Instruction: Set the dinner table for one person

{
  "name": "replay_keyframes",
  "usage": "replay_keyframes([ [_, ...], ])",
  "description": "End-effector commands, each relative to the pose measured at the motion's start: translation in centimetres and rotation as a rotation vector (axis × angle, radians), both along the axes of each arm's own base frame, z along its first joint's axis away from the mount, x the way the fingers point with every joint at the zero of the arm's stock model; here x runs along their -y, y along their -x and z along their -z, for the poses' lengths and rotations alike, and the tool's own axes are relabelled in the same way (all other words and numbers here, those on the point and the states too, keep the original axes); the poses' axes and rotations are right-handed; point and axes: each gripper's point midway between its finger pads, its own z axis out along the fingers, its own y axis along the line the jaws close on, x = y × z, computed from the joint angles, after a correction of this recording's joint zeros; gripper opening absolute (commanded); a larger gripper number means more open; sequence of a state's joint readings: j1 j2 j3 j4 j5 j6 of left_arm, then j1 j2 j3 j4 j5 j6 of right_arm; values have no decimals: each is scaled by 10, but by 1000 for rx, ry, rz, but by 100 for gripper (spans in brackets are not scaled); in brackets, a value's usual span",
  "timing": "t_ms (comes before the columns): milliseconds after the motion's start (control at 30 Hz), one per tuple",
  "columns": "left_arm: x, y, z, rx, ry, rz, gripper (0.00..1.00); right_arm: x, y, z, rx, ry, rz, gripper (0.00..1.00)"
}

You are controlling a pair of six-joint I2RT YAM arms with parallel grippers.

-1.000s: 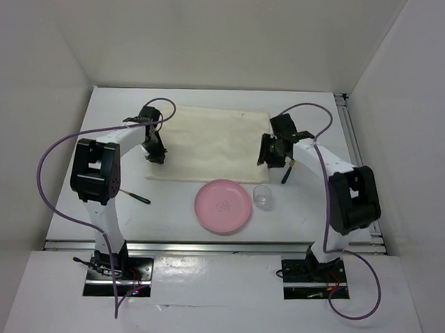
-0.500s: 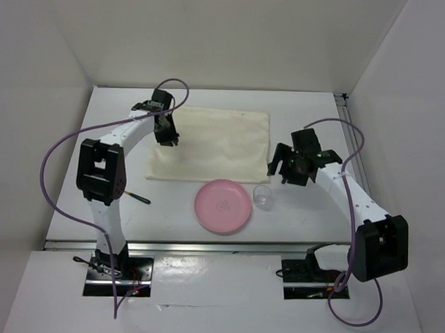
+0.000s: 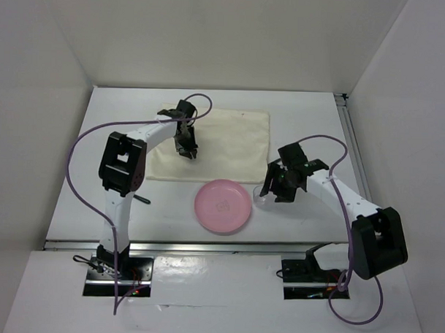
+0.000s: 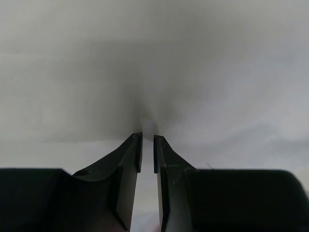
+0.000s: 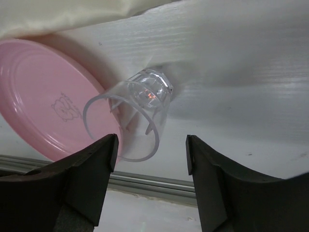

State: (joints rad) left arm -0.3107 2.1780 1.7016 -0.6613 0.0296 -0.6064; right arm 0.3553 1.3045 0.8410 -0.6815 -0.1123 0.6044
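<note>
The dinner table (image 3: 114, 126) is a white tabletop carrying a cream cloth mat (image 3: 227, 141). Below the mat lie a pink plate (image 3: 222, 207) and a clear cup (image 3: 260, 202). My left gripper (image 3: 188, 151) points down onto the mat's left part. In the left wrist view its fingertips (image 4: 137, 140) stand a narrow slit apart on the cloth (image 4: 154, 58), holding nothing that I can see. My right gripper (image 3: 270, 188) hovers over the cup. In the right wrist view it is open (image 5: 150, 140), with the cup (image 5: 130, 118) just ahead of the tips and toward the left finger.
A thin black utensil (image 3: 141, 199) lies left of the plate, partly under my left arm. Metal rails run along the table's near edge (image 5: 145, 183) and right side (image 3: 351, 134). The plate (image 5: 43, 92) nearly touches the cup.
My left gripper has slid right along the mat from its left edge. My right arm has left the mat's right edge, come down to the cup, and its jaws have opened wide.
</note>
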Motion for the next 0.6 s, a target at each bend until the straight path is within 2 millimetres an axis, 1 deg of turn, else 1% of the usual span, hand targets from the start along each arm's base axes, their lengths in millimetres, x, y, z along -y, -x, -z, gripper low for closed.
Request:
replay_keyframes([
  [0,32,-8,-17,51,70,47,34,-10,-9,5,25,-18,4,66],
  [33,41,-9,-18,67,76,64,34,-10,-9,5,25,-18,4,60],
  [67,49,-7,-15,64,76,80,34,-8,-8,10,20,-6,9,56],
  [100,50,-10,-15,67,77,80,34,-8,-8,10,20,-6,9,51],
  [133,55,-9,-12,64,76,90,34,-8,-8,10,20,-6,9,41],
  [167,54,-6,-3,29,64,90,33,-5,-9,13,16,8,14,37],
  [200,54,-6,1,21,60,89,33,-4,-10,11,19,20,20,31],
  [233,61,-2,1,16,72,105,31,-1,-9,12,14,31,24,24],
  [267,60,5,7,-11,77,100,31,3,-13,4,30,52,35,11],
  [300,64,6,11,-5,79,109,30,5,-14,1,30,62,50,5],
  [333,69,11,10,-5,91,123,30,6,-16,-6,48,66,55,1],
  [367,66,19,17,-24,85,122,30,7,-22,-21,75,75,48,0],
  [400,70,24,21,-31,92,135,30,8,-25,-29,89,87,46,0],
  [433,70,25,19,-26,98,126,30,10,-29,-38,105,98,43,0],
  [467,74,32,25,-36,94,137,30,10,-40,-57,149,107,48,0],
  [533,73,36,28,-51,98,140,28,9,-53,-75,199,118,39,0],
  [567,79,37,28,-43,101,151,28,7,-61,-78,204,122,29,0],
])
